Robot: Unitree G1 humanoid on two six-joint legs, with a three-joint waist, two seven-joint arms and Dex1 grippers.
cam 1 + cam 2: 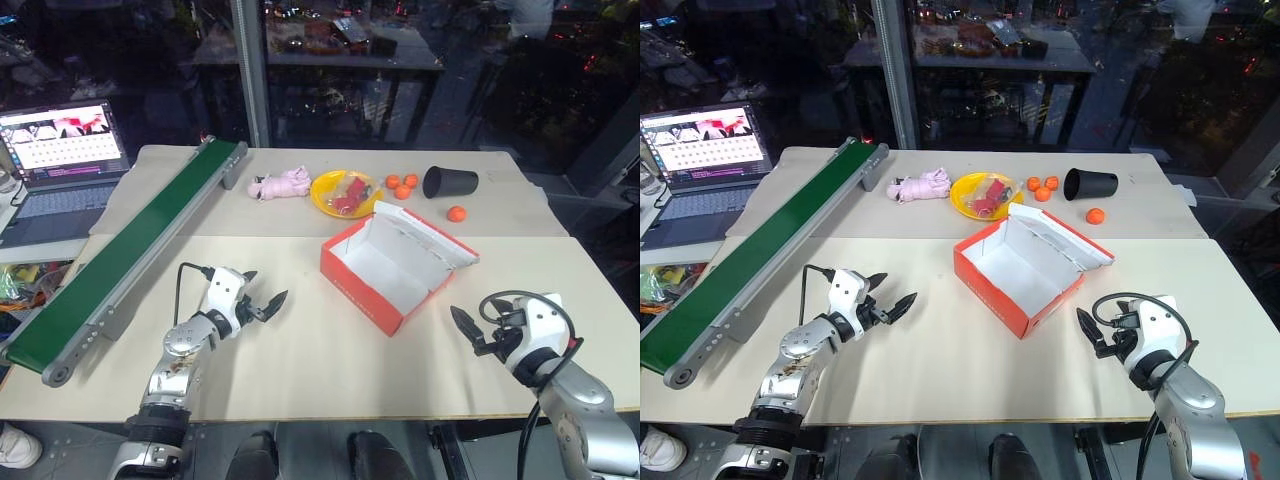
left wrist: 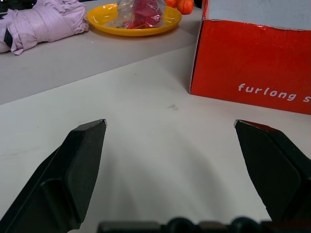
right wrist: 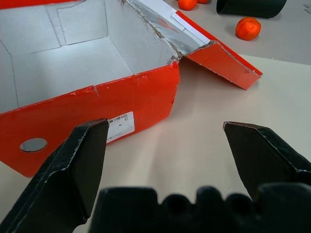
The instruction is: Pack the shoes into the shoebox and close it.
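The red-orange shoebox (image 1: pixel 356 285) sits open in the middle of the near table, white inside and empty, its lid (image 1: pixel 432 236) folded back on the far right side. The shoes are out of view. My left gripper (image 1: pixel 268 287) hovers open over the table to the left of the box, pointing at its red side wall (image 2: pixel 248 68). My right gripper (image 1: pixel 463 328) is open to the right of the box's near corner (image 3: pixel 146 99), with nothing between its fingers.
A green conveyor belt (image 1: pixel 130 250) runs along the left side, with a laptop (image 1: pixel 60 150) beyond it. On the far table lie a pink cloth bundle (image 1: pixel 283 185), a yellow plate (image 1: pixel 322 196), small oranges (image 1: pixel 402 186) and a tipped black cup (image 1: pixel 449 181).
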